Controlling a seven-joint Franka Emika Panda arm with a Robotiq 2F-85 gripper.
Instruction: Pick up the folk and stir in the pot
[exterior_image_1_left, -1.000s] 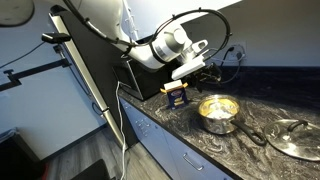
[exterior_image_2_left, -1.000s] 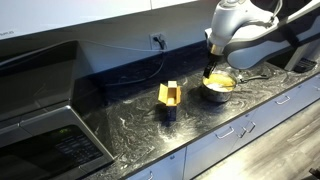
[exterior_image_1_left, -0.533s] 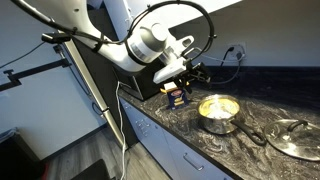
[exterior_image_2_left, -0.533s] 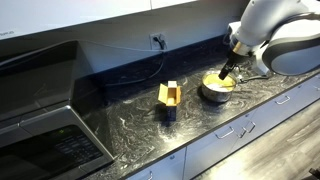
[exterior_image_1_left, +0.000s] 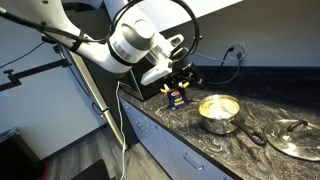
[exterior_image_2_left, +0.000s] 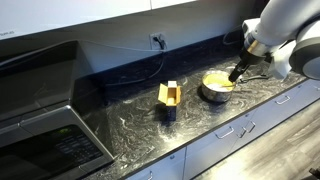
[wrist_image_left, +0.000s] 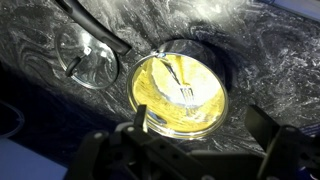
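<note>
The small steel pot (wrist_image_left: 150, 100) with a pale yellow inside stands on the dark marbled counter; it shows in both exterior views (exterior_image_1_left: 218, 111) (exterior_image_2_left: 218, 85). A silvery fork (wrist_image_left: 184, 90) lies inside it, tines visible. The pot's thin dark handle (wrist_image_left: 100, 28) runs off toward the lid. My gripper (wrist_image_left: 200, 135) is open and empty, its two dark fingers spread above the pot's near rim. In both exterior views the gripper (exterior_image_1_left: 168, 70) (exterior_image_2_left: 238, 72) hangs beside and above the pot.
A flat round glass lid (wrist_image_left: 88, 58) (exterior_image_1_left: 295, 138) lies next to the pot. A yellow and blue object (exterior_image_1_left: 177, 96) (exterior_image_2_left: 169, 97) stands on the counter. A wall outlet with cables (exterior_image_1_left: 235, 52) is behind. A dark appliance (exterior_image_2_left: 45, 125) sits at one end.
The arm has risen a little and shifted across, still over the pot's rim. The pot, lid and yellow object have not moved.
</note>
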